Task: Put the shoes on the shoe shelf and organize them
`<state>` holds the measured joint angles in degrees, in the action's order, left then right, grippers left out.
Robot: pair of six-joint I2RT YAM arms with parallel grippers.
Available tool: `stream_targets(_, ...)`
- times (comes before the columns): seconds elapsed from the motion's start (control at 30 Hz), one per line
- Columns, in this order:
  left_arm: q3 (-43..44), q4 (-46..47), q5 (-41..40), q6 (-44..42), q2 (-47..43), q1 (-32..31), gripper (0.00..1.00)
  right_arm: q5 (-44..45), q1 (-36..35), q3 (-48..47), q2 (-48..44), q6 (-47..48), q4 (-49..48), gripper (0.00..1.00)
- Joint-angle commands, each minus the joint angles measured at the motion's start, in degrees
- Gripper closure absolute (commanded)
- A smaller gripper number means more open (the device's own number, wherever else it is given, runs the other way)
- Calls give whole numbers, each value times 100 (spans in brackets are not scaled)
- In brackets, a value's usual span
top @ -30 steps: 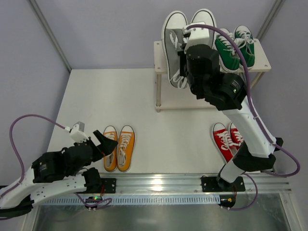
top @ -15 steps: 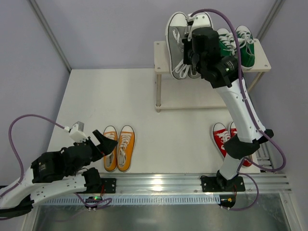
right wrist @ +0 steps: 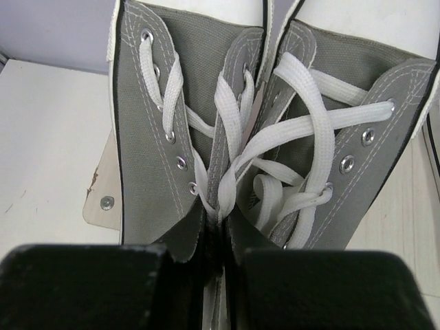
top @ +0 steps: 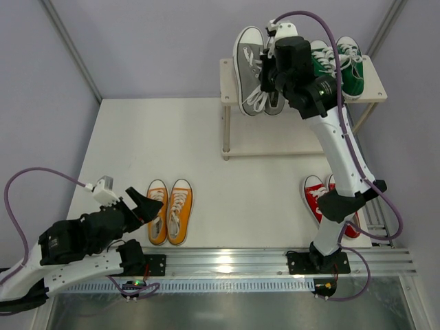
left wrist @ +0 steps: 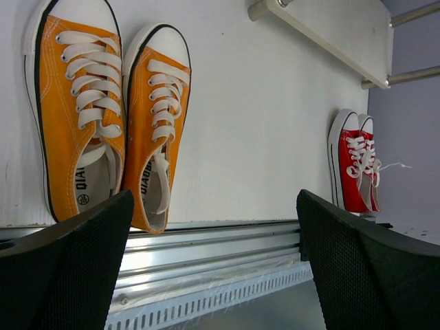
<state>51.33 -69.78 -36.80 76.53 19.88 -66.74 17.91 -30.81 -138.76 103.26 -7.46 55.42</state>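
My right gripper (right wrist: 218,275) is shut on the inner collars of a pair of grey shoes (top: 251,65), pinched together at the laces (right wrist: 227,158). The pair is over the left part of the shoe shelf (top: 229,82) top board, toes toward the wall. I cannot tell whether they rest on it. Green shoes (top: 338,65) sit on the right of that board. Orange shoes (top: 170,210) lie on the table just ahead of my left gripper (top: 143,201), which is open and empty (left wrist: 214,199). Red shoes (top: 323,199) lie beside the right arm.
The shelf stands at the table's far right against the back wall. In the left wrist view its lower board (left wrist: 330,34) shows beyond the orange shoes (left wrist: 110,117) and red shoes (left wrist: 357,165). A metal rail (top: 227,261) runs along the near edge.
The right arm has lowered the grey shoes a little over the top board. The left arm has barely moved, still open.
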Motion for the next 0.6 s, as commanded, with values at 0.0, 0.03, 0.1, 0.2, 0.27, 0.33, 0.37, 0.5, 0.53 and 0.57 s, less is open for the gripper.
stream_targets(0.0,44,-168,-275,143,-81,-14,2,-103,136,-433,-78,-18,-1033,96)
stream_targets(0.03,44,-176,-293,151,-89,-14,2,-156,171,-433,-43,-27,-1042,96)
stream_targets(0.1,52,-203,-319,143,-89,-14,2,-357,259,-424,-17,-62,-1024,96)
stream_targets(0.2,70,-212,-354,134,-98,-14,2,-613,338,-415,36,-80,-1033,96)
stream_targets(0.27,61,-212,-363,125,-98,-14,2,-885,391,-406,80,-62,-1094,96)
stream_targets(0.33,70,-220,-381,116,-89,-14,2,-1122,435,-415,106,-53,-1165,96)
stream_targets(0.37,61,-229,-381,116,-107,-14,2,-1175,461,-441,124,-45,-1182,96)
stream_targets(0.5,70,-273,-399,116,-142,-14,2,-1422,532,-494,238,-36,-1209,96)
stream_targets(0.53,70,-299,-407,116,-168,-14,2,-1448,541,-503,264,-36,-1218,96)
stream_targets(0.57,70,-308,-425,134,-203,-14,2,-1544,576,-503,273,-36,-1226,96)
